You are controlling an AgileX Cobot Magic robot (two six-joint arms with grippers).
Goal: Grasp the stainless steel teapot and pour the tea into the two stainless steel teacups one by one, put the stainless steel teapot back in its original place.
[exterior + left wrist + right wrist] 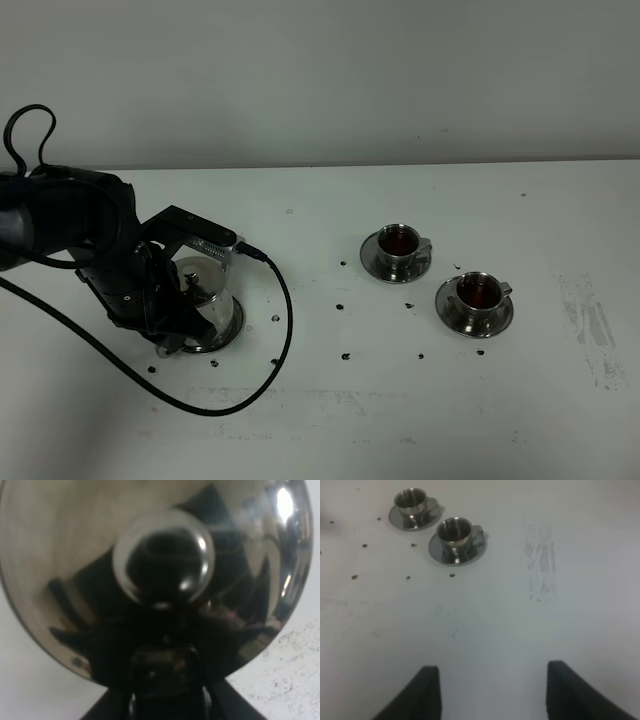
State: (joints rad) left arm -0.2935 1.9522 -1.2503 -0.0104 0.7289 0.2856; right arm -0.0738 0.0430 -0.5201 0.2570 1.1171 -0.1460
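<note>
Exterior high: teapot upright on coaster.

Left arm covers most of the teapot in the high view; spout not visible, only the lid with its knob, a bit of the handle and part of the shiny body show. The dish under it is a sliver at the rim. Left fingers hidden there, grip unclear. Left wrist view: teapot lid fills the picture, blurred, cut off at the edges; knob out of focus. Right wrist view: fingers cut off by the edge, only tips show. Far cup too small to see its contents.
</note>
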